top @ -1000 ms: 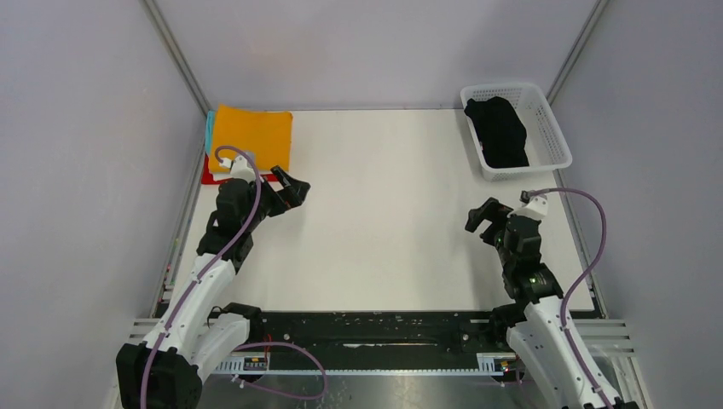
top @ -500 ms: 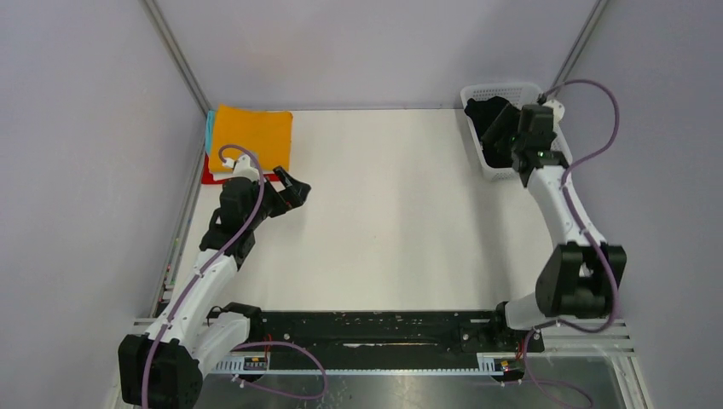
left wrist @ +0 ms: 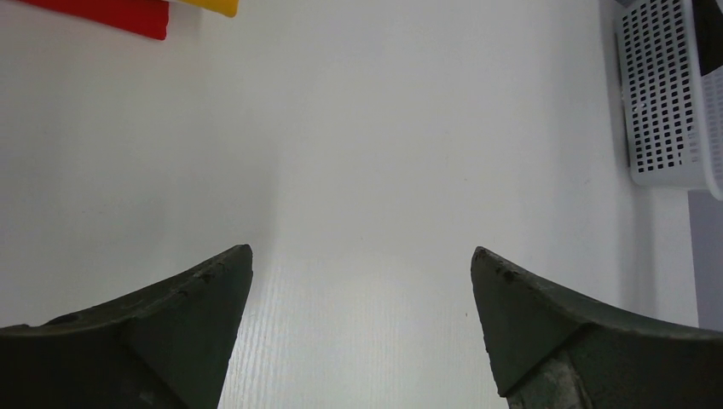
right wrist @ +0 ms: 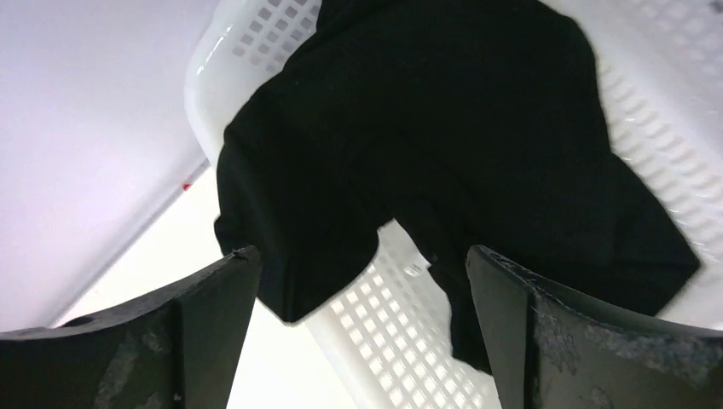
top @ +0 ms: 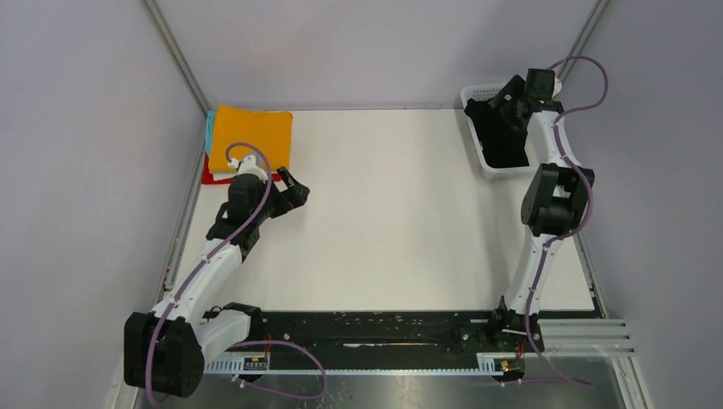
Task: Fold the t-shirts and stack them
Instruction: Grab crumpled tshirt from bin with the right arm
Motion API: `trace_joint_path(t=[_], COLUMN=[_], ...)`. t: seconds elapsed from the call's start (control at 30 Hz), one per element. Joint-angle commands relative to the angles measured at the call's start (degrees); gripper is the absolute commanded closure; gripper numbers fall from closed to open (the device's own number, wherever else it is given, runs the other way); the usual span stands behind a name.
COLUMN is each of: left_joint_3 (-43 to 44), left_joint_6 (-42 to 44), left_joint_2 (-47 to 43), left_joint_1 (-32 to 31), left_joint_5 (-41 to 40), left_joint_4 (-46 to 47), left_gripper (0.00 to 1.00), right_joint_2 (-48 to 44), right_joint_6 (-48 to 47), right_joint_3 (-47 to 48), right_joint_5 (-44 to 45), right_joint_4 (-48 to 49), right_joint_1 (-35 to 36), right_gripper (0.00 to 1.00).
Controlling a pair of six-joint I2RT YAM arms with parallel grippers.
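Note:
A folded stack of t-shirts lies at the far left: orange [top: 251,136] on top, a teal edge [top: 210,128] and a red edge [top: 210,177] below it. The red [left wrist: 111,15] and orange [left wrist: 213,7] corners also show in the left wrist view. My left gripper [top: 294,189] [left wrist: 362,256] hovers open over bare table just right of the stack. A crumpled black t-shirt [top: 503,141] [right wrist: 443,128] lies in the white mesh basket [top: 558,149] [right wrist: 409,341], draped over its rim. My right gripper [top: 501,100] [right wrist: 362,251] hangs open above it, touching nothing.
The basket [left wrist: 669,94] stands at the far right corner, close to the right wall. Grey walls enclose the white table [top: 392,213] on three sides. The arm bases and a black rail [top: 375,328] run along the near edge.
My right arm has swung from the near right of the table up and back to above the basket. The left arm has barely shifted.

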Motion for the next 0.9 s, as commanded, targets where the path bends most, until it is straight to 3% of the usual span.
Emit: trace_joint_path(t=[0.0, 0.1, 0.23, 0.47, 0.77, 0.87], left_joint_3=[3.85, 4.32, 3.88, 5.0, 5.66, 5.87], left_joint_6=[0.83, 1.0, 1.13, 1.24, 1.55, 1.72], left_joint_2=[2.5, 3.28, 3.23, 5.88, 7.41, 7.56], left_joint_1=[-0.13, -0.12, -0.13, -0.12, -0.13, -0.13], left_joint_5=[-1.51, -1.56, -2.65, -2.64, -3.32, -3.71], left_joint_4=[1.72, 1.25, 1.26, 1.32, 0.96, 0.68], left_gripper=[0.01, 0.01, 0.01, 0.01, 0.01, 0.01], right_joint_2=[6.64, 12.3, 18.49, 22.51, 29.47, 30.96], right_joint_6=[13.52, 21.22, 25.76, 32.62, 38.06, 38.27], right_joint_3=[5.87, 9.01, 17.02, 17.06, 23.62, 24.09], right_joint_5=[-7.89, -7.37, -4.32, -5.0, -4.15, -5.04], right_joint_4=[2.21, 4.79, -0.36, 0.97, 0.96, 4.27], right_joint_1=[-0.78, -0.78, -0.78, 0.04, 0.43, 0.75], right_gripper=[0.01, 0.01, 0.01, 0.01, 0.01, 0.09])
